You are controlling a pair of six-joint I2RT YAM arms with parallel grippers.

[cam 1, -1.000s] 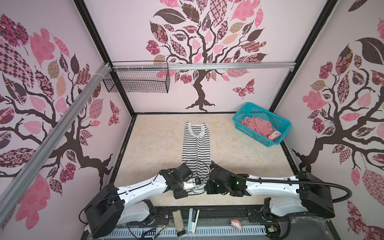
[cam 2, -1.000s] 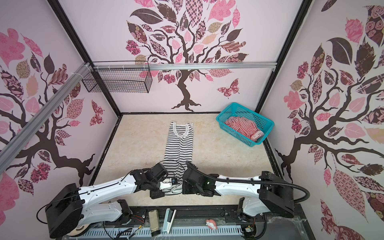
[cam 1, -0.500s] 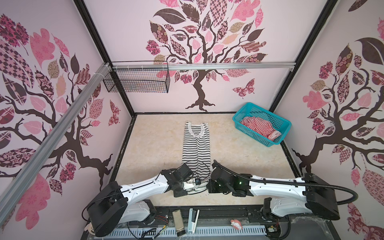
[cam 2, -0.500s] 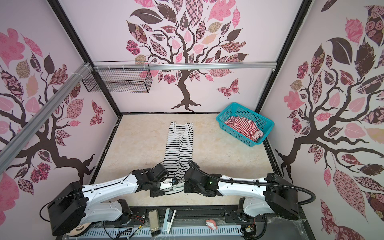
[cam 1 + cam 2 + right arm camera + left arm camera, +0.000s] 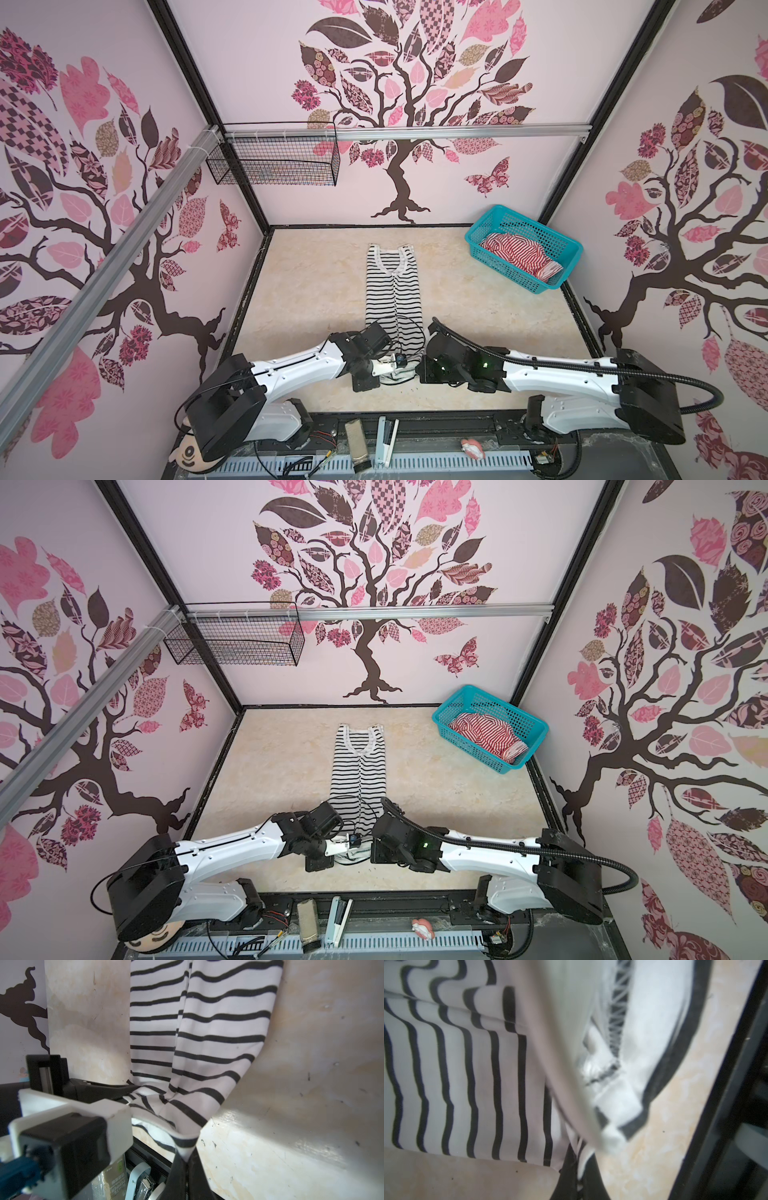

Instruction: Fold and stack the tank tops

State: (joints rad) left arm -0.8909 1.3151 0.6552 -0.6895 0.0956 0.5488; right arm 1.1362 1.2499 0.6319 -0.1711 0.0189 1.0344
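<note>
A wire basket (image 5: 274, 166) hangs on the back wall at the far left, above the table (image 5: 311, 291). Below it the left arm reaches from the near left corner toward the middle of the near edge.

The left gripper (image 5: 578, 1167) is closed, its jaws pressed together on the hem of the black-striped white top (image 5: 392, 291). In the left wrist view striped cloth runs down between the dark fingers, though blur close to the lens makes it hard to tell how much of the hem is caught.

The black-striped white top lies in the middle of the table as a narrow strip. Both long sides are folded in to meet along the centre, with the neck toward the back wall and the hem toward the near edge. Most of it lies flat, but the hem end is bunched and raised a little between the two grippers.

The right gripper (image 5: 186, 1164) is closed too, pinching the hem's other corner. In the right wrist view a point of white cloth with a black stripe goes between its fingertips. The right arm reaches from the near right corner, and the two wrists nearly meet over the hem.

In the back right corner a teal basket (image 5: 507, 272) sits on the table, well apart from the black-striped white top. The red top (image 5: 517, 255) lies crumpled inside it.
</note>
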